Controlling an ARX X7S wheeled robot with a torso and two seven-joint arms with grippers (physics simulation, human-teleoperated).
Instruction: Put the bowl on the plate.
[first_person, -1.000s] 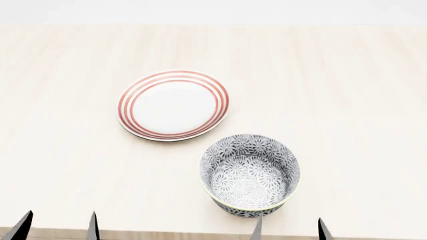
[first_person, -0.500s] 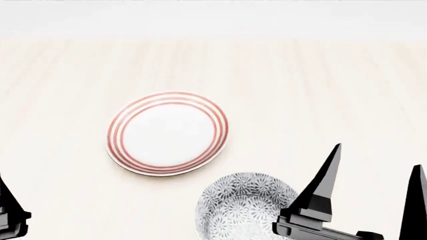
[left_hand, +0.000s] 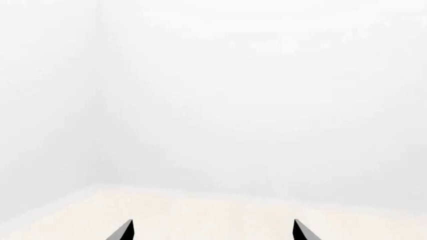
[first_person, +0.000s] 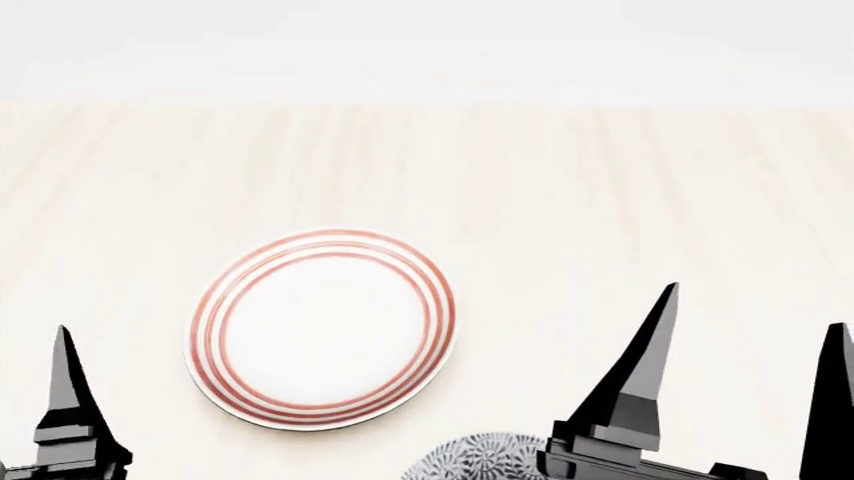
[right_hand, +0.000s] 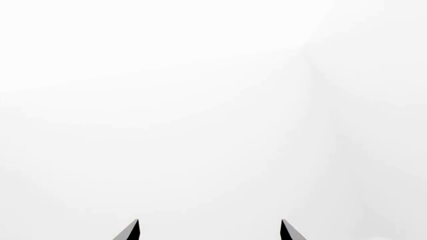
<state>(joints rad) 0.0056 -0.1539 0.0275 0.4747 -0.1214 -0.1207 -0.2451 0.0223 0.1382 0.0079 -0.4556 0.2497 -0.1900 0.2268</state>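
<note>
Over the last second the head view has tilted up and both arms have risen into it, so the plate (first_person: 322, 329) has slid toward the near edge and the bowl (first_person: 478, 460) now shows only as a sliver at the near edge, right of the plate and apart from it on the counter (first_person: 561, 200). The right claw (first_person: 747, 350) and the left claw (left_hand: 212, 230) both stand open and empty. No grasp has begun; the right claw, nearest the bowl, looks best placed to take it.

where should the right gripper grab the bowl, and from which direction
Probably the rim wall, from above: one finger inside, one outside. The bowl stands upright on the table with its mouth open upward, near the plate and just left of the right gripper, whose jaws are spread, so its right-hand rim is nearest.
</note>
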